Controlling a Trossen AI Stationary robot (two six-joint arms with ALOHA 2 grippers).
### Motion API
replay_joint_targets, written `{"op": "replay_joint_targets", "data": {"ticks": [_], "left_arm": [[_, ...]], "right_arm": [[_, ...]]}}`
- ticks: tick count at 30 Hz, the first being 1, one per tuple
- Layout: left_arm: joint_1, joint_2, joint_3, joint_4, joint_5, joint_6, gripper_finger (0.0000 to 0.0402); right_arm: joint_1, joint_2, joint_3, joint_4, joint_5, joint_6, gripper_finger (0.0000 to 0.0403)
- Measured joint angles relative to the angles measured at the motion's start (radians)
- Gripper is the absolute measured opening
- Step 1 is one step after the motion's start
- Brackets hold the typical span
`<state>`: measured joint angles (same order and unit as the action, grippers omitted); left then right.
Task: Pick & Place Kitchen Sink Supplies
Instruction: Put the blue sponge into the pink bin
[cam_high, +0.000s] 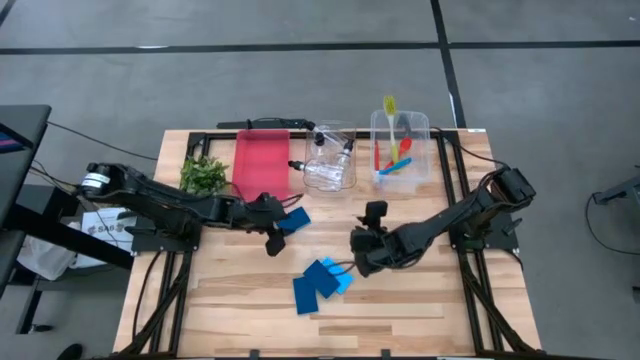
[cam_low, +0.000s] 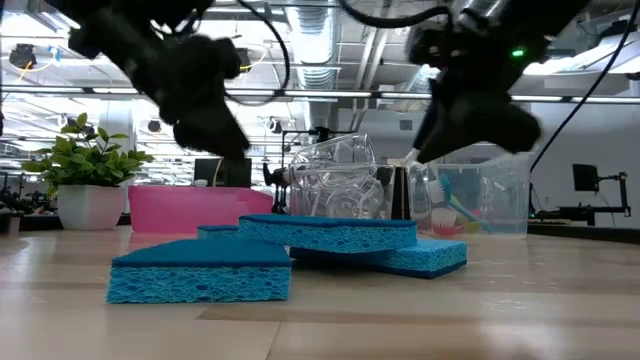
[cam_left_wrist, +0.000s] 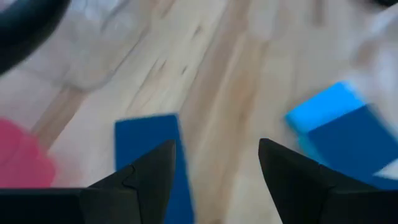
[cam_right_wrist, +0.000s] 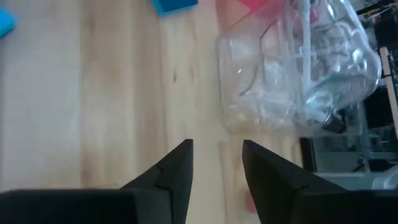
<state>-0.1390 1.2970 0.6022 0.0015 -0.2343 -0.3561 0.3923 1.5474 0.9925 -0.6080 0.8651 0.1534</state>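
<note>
One blue sponge (cam_high: 296, 220) lies flat on the wooden table just in front of the red tray (cam_high: 262, 165). My left gripper (cam_high: 281, 234) hovers open above its near edge; in the left wrist view the sponge (cam_left_wrist: 149, 146) shows under one finger, and the gap (cam_left_wrist: 217, 146) holds nothing. A pile of overlapping blue sponges (cam_high: 322, 282) lies toward the near edge. My right gripper (cam_high: 360, 245) stands above the table just right of the pile, open (cam_right_wrist: 217, 146), with only bare wood between its fingers. Clear bottles (cam_high: 330, 160) lie in a clear bin. Brushes (cam_high: 392, 150) stand in another.
A small potted plant (cam_high: 204, 174) stands left of the red tray. The bin of bottles (cam_right_wrist: 298, 74) lies ahead of my right gripper. The brush bin (cam_high: 415, 140) sits at the far right. Bare wood stretches along the near edge on both sides of the sponge pile (cam_low: 330, 245).
</note>
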Motion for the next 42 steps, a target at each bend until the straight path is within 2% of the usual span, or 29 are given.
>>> {"op": "replay_joint_targets", "data": {"ticks": [3, 10, 17, 25, 33, 37, 42], "left_arm": [[0.001, 0.073, 0.000, -0.015, -0.043, -0.001, 0.0232], [-0.003, 0.194, 0.000, -0.039, -0.102, -0.001, 0.0232], [-0.049, 0.274, 0.001, -0.031, -0.214, 0.016, 0.0232], [-0.069, 0.327, 0.004, -0.020, -0.239, 0.033, 0.0232], [-0.067, 0.331, 0.003, -0.021, -0.222, 0.003, 0.0230], [-0.038, 0.339, 0.003, -0.024, -0.159, -0.063, 0.0194], [-0.021, 0.342, 0.003, -0.014, -0.093, -0.094, 0.0079]], "right_arm": [[0.040, -0.036, -0.035, -0.024, 0.026, 0.071, 0.0129], [0.158, -0.258, -0.231, 0.015, 0.221, 0.274, 0.0129], [0.209, -0.454, -0.391, 0.167, 0.260, 0.262, 0.0128], [0.207, -0.481, -0.421, 0.291, 0.256, 0.153, 0.0128], [0.191, -0.481, -0.422, 0.301, 0.229, 0.135, 0.0129], [0.181, -0.481, -0.422, 0.302, 0.225, 0.135, 0.0128], [0.174, -0.481, -0.422, 0.302, 0.205, 0.135, 0.0129]]}}
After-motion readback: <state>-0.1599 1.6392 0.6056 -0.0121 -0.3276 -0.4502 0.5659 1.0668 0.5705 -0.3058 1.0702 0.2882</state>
